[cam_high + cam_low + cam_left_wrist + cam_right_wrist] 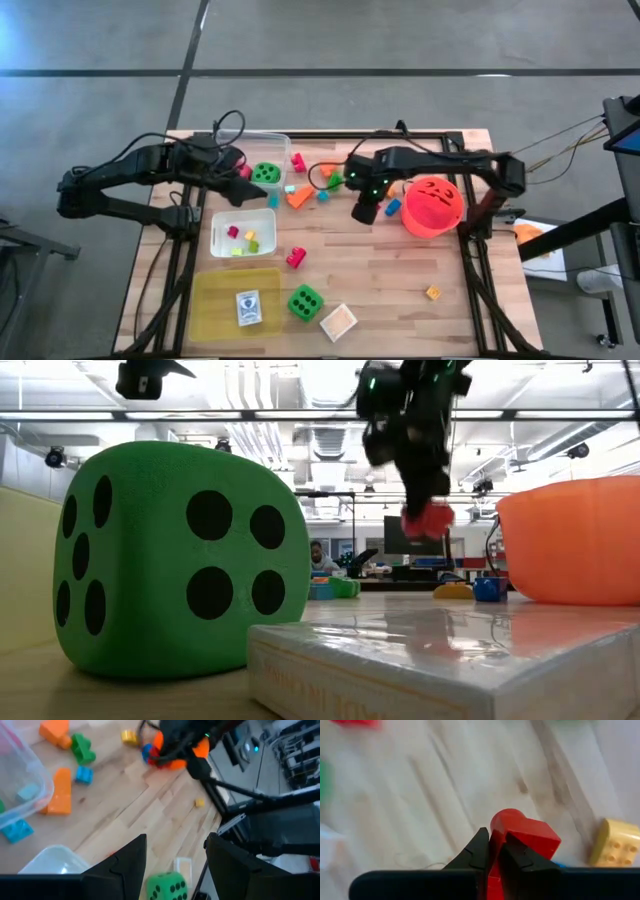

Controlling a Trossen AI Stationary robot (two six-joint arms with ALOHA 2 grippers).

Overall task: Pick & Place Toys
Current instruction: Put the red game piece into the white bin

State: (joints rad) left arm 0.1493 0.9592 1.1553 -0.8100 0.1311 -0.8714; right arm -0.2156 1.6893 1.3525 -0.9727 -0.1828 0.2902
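My right gripper hangs over the table's middle, left of the red-orange bucket, and is shut on a red block. The low view shows that block in the air. My left gripper stands open over the far-left clear tub, which holds a green die; nothing is between its fingers. A second green die rests on the table near the front. Orange, green and blue blocks lie between the two arms. My right gripper pinches the red block between its two fingers at the block's near end; the rest of the block sticks out past the fingertips. The fingers point steeply down. The block hangs below them, lifted clear of the table.
A second clear tub with small blocks sits left of centre. A yellow tray with a card lies front left, a pale flat box beside the near die. A pink block, a yellow block and a small orange block lie loose.
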